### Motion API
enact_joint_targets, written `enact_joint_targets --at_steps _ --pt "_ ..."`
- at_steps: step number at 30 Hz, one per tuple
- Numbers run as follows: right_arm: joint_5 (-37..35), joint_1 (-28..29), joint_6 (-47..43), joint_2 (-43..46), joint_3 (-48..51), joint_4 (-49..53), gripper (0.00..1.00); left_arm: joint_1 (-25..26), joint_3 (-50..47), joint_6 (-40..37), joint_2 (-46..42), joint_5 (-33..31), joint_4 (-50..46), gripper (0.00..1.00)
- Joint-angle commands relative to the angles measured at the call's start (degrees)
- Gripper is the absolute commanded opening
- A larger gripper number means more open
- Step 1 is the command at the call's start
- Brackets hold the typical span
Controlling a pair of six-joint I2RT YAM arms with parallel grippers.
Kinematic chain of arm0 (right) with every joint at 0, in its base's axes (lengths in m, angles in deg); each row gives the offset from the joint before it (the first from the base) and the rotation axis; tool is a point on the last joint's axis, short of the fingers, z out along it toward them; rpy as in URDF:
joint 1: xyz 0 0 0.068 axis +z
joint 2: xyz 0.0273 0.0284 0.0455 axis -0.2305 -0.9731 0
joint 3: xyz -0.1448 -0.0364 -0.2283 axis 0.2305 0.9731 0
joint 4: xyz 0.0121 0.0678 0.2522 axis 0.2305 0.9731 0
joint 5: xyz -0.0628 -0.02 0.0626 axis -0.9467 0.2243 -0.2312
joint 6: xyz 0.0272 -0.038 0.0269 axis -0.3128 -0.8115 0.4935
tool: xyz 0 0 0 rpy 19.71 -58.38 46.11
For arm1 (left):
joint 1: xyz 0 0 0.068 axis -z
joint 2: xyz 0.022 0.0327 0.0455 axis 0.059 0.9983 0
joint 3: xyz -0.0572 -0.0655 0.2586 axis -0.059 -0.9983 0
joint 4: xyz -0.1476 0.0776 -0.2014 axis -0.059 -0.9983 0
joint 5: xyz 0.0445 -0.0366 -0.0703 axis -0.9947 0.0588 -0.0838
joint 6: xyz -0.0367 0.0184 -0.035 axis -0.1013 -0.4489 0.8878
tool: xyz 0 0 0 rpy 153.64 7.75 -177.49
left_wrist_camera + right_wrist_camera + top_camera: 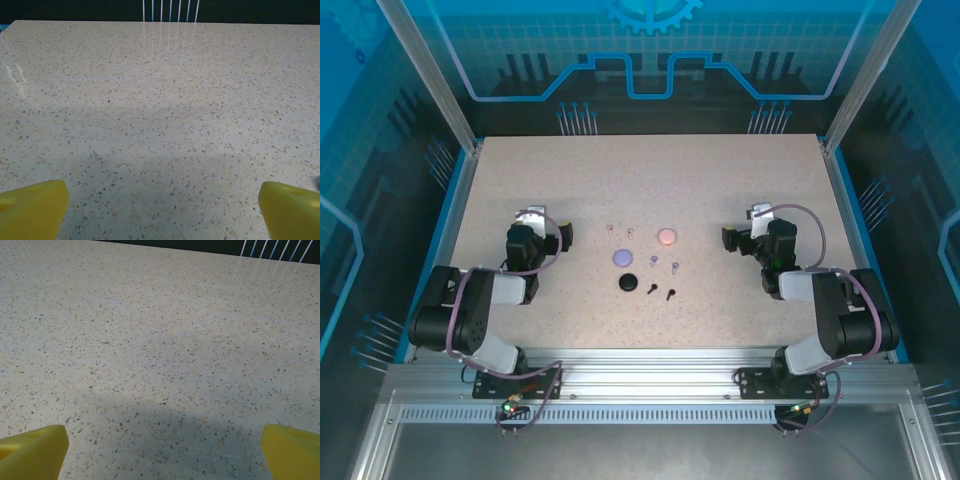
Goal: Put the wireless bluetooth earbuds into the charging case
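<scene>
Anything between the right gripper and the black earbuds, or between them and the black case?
Nothing visible. Bare table separates the right gripper from the black earbuds; a purple earbud sits off that line. The black case lies beside them, unobstructed.

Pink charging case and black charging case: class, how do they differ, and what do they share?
The pink charging case is pale, the black charging case dark. The pink charging case lies farther back and right on the table than the black charging case. Both are round and lie flat.
</scene>
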Motion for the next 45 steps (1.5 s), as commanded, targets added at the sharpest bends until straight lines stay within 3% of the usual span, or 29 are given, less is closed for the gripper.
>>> enact_joint_targets --at_steps 1,37,45 --pt "0.1 -0.7 -0.2 -0.4 -1.0 -0.8 1.0 -0.6 1.1 1.1 0.5 -0.7 0.1 0.99" --pt "0.8 -1.0 0.1 -0.4 -1.1 -0.6 1.0 -0.9 1.3 1.4 0.5 -0.3 -0.6 0.99" --pt "1.9 -1.7 0.5 -0.4 -1.1 -0.6 1.0 -0.9 1.7 0.7 0.4 2.5 -1.2 0.99"
